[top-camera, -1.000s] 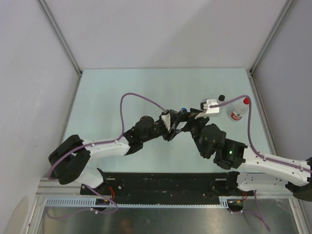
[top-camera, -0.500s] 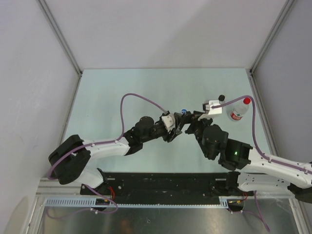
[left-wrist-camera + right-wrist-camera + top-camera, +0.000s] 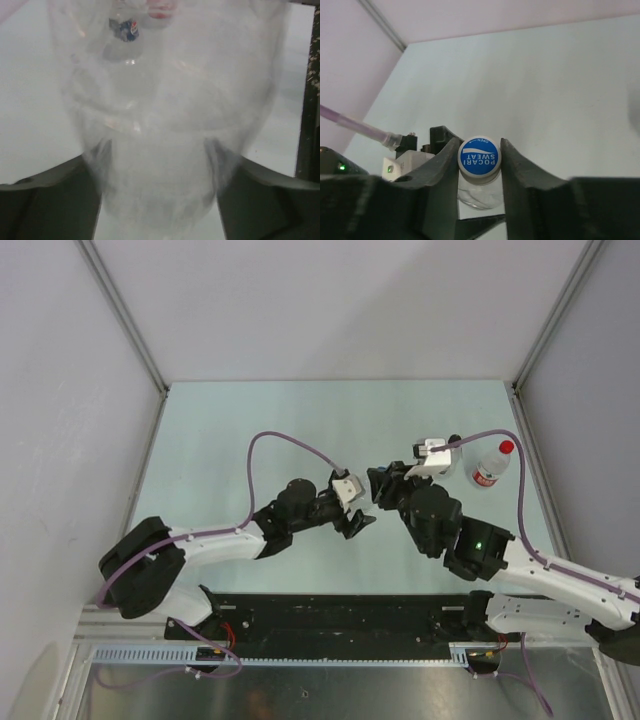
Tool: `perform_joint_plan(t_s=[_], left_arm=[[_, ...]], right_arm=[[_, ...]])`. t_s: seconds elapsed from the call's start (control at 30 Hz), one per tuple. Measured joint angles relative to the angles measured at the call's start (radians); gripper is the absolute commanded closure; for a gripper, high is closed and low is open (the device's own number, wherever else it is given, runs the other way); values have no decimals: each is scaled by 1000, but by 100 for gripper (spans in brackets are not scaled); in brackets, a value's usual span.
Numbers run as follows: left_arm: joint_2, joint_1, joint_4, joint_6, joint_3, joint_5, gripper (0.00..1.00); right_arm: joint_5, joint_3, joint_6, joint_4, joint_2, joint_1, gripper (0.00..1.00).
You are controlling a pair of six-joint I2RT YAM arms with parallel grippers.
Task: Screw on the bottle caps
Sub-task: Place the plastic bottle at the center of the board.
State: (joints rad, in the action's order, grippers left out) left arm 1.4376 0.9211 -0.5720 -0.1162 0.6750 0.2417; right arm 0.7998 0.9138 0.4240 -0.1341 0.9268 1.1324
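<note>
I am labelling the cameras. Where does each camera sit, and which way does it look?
Top external: above and behind the bases, looking down at the table; left arm and right arm show.
Left wrist: on the left gripper, looking along its fingers at the clear bottle they hold.
Right wrist: on the right gripper, looking at the blue cap its fingers pinch.
Both wrist views share that bottle.
</note>
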Motion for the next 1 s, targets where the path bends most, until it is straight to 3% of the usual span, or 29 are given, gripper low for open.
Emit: perform_joint_plan(t_s=[0.1,0.27,0.47,0.73,0.87,1.0], left_arm=[[-10,0,3,5,0,-1,1],[-18,3,2,65,42,-38,1],[-21,4,-6,249,192,-164,1],[-129,63,23,384,288,-304,1],[-204,64,33,431,266,-414,0],[-294,64,40,465,150,-500,1]], right_arm=[[-4,0,-11,-5,3,-13,75],[26,0,-44,-22,25,-66,77],[98,-24,-66,-62,14,-311,78],[153,-167,-63,-76,-76,-577,78],[107,-264,-94,-24,-126,-686,77],[54,-307,-127,17,-121,-761,72]])
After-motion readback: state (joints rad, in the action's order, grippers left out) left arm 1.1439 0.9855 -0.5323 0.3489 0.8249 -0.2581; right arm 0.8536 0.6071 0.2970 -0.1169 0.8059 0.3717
